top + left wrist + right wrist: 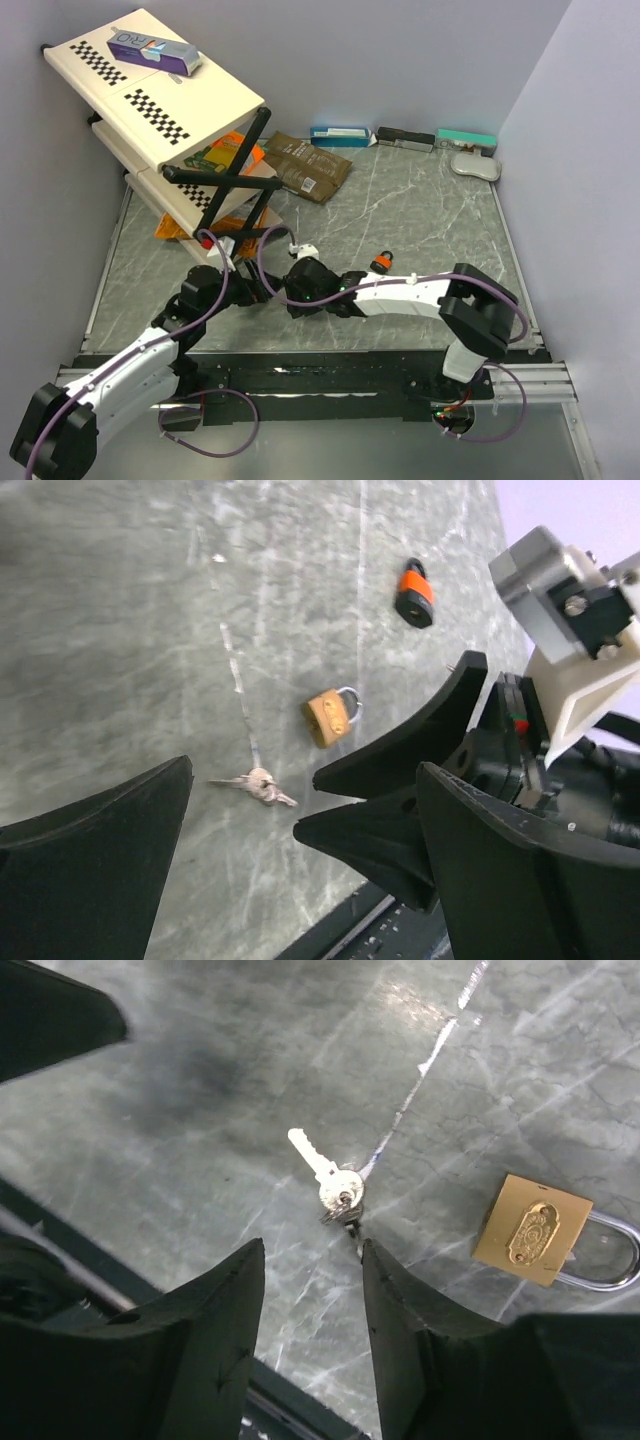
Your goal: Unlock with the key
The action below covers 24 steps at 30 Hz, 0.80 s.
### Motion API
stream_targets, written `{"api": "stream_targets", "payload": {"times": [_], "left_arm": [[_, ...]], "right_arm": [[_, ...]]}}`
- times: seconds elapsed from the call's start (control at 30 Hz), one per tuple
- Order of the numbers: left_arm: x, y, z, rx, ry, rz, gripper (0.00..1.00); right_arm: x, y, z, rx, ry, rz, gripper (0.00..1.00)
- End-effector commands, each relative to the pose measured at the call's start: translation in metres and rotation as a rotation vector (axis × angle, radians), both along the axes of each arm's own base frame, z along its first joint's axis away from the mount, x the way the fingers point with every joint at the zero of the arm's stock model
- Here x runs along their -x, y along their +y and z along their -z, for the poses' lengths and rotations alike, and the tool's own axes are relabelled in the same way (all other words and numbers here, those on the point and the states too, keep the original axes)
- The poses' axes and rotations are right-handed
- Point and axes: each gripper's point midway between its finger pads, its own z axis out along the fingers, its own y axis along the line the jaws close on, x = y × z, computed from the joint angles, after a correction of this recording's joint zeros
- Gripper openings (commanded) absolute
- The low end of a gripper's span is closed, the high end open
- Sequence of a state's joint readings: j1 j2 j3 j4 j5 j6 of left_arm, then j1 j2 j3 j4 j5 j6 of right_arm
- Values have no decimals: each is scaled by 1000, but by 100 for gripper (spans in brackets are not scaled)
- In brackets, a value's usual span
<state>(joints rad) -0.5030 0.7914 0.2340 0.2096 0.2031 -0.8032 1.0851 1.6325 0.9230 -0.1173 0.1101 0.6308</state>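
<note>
Key-pickup step, seemingly: right pincer (pixel 312 1255) half open, empty; key (pixel 335 1185) flat just ahead of its tips, padlock (pixel 530 1232) off to the right. Beside it, left pincer (pixel 305 770) wide, empty. Likely next: nudge forward, straddle key, close.

The left arm (pixel 130 375) and right arm (pixel 410 293) lean in toward the centre of the top view, wrists nearly meeting. The left gripper (pixel 305 768) gapes wide, holding nothing; the right gripper (pixel 312 1250) has its jaws partly apart, gripping nothing.
</note>
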Motion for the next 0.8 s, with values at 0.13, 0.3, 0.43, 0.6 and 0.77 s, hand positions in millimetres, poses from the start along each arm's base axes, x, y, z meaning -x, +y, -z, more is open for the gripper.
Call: {"api": "stream_targets", "payload": {"times": [0.13, 0.3, 0.43, 0.6, 0.77], "left_arm": [[-14, 11, -2, 68, 16, -104, 99], [-13, 4, -2, 64, 17, -56, 99], [-14, 1, -4, 60, 8, -37, 99], [-14, -2, -4, 66, 14, -22, 99], [-13, -4, -2, 68, 20, -14, 99]], "right_arm": [[-13, -9, 21, 179, -21, 100, 52], [-14, -4, 24, 193, -15, 92, 50], [-12, 1, 22, 184, -22, 74, 49], [-10, 6, 23, 186, -24, 53, 49], [-13, 10, 26, 196, -31, 44, 49]]}}
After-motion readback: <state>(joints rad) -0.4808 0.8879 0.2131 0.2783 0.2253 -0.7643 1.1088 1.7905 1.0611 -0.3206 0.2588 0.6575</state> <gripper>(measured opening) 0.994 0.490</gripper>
